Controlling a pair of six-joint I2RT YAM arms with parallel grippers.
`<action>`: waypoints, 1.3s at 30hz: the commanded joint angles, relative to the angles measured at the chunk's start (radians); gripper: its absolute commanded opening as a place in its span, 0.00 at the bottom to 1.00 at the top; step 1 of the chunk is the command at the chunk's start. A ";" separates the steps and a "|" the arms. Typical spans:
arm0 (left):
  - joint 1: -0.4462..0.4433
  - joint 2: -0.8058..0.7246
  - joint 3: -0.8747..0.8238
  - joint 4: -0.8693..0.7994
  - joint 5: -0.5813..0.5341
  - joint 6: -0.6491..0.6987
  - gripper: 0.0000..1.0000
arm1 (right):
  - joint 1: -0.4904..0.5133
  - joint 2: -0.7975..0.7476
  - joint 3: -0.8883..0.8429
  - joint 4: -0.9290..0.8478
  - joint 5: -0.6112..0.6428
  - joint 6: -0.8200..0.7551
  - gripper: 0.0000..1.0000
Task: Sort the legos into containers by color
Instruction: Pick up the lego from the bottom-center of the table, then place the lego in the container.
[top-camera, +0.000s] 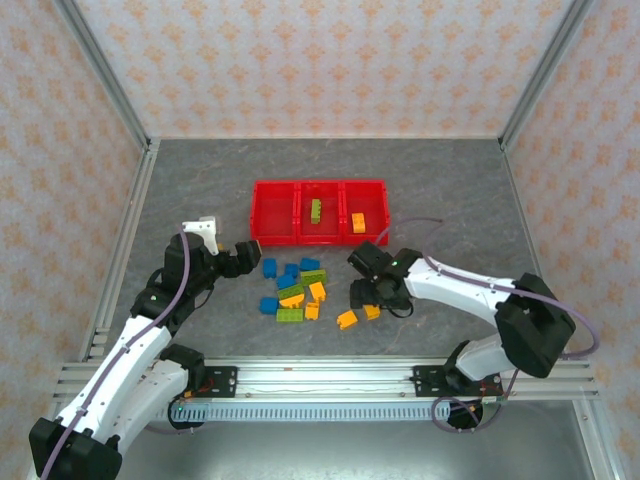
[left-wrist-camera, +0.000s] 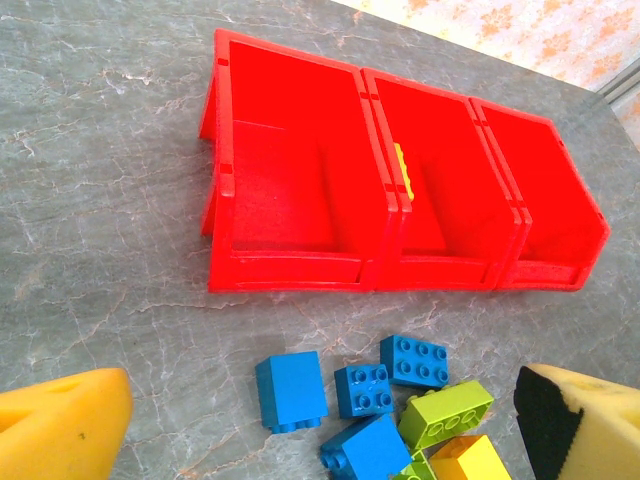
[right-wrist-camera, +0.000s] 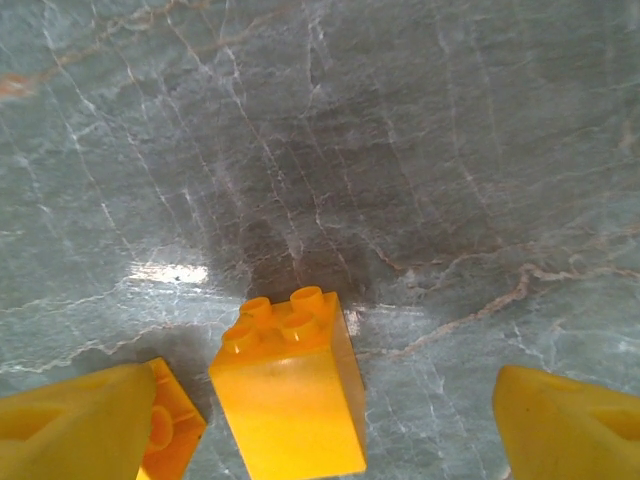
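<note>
the grey marbled desk takes up most of the space. at its far middle sit the three bright red open plastic bins joined in a row. the left bin has nothing in it, the middle one holds a lime green brick and the right one holds an orange brick. the left hand hangs open near the blue bricks, holding nothing. the right hand is low over the desk, open too, with its yellow fingers wide apart. the small plastic studded legos lie loose on the desk just in front of the bins, between the two hands. a tall orange-yellow plastic brick stands with its studs up right between the right hand's fingers, not gripped yet. it looks like this brick is the one to grab next. to do it well, the right hand should go straight down, keep the brick in the middle and squeeze its flat sides. one finger hangs over a second orange brick just beside the first, so it may bump it; a small slide away would help. then it should go to the right bin, with the other orange one.
</note>
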 joint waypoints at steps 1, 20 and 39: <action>-0.005 -0.012 -0.003 0.026 0.020 -0.008 0.99 | 0.005 0.044 -0.004 0.030 -0.009 -0.039 0.81; -0.007 -0.020 -0.003 0.025 0.017 -0.007 0.99 | 0.006 0.135 0.047 -0.018 0.042 -0.064 0.33; -0.024 -0.031 -0.004 0.025 0.012 -0.008 0.99 | -0.179 0.297 0.639 0.025 0.257 -0.294 0.25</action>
